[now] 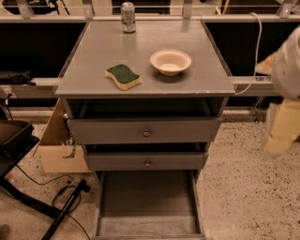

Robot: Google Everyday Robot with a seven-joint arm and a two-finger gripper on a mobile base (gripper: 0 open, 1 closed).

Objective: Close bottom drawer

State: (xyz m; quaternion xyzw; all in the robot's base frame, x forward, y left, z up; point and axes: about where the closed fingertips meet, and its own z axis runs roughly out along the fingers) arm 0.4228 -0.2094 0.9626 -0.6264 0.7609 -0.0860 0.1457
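The bottom drawer (147, 206) is standing pulled far out at the foot of the grey desk (93, 61), reaching toward the lower edge of the view. Its floor is showing as plain, flat grey wood with faint grain, boxed in by thin straight side walls.

Above it, the middle drawer (147, 161) and the taller top drawer (145, 131) are each sticking out a little, both with flat grey fronts and a small round metal knob.

The smooth rectangular top of the desk is carrying a wavy-edged sponge (123, 76), green on yellow, a round pale bowl (170, 61) just to its right, and a metal can (128, 10) standing upright at the far edge.

The gripper (281, 129) is hanging at the right edge of the view, a blurred cream block well apart from the desk; whether it is spread or pressed together cannot be told.

Speckled stone floor (243, 187) is lying open between the gripper and the drawer. On the left, a cardboard box (56, 150) is leaning against the desk, with a dark chair (14, 140) and black cables (65, 197) crowding that side.
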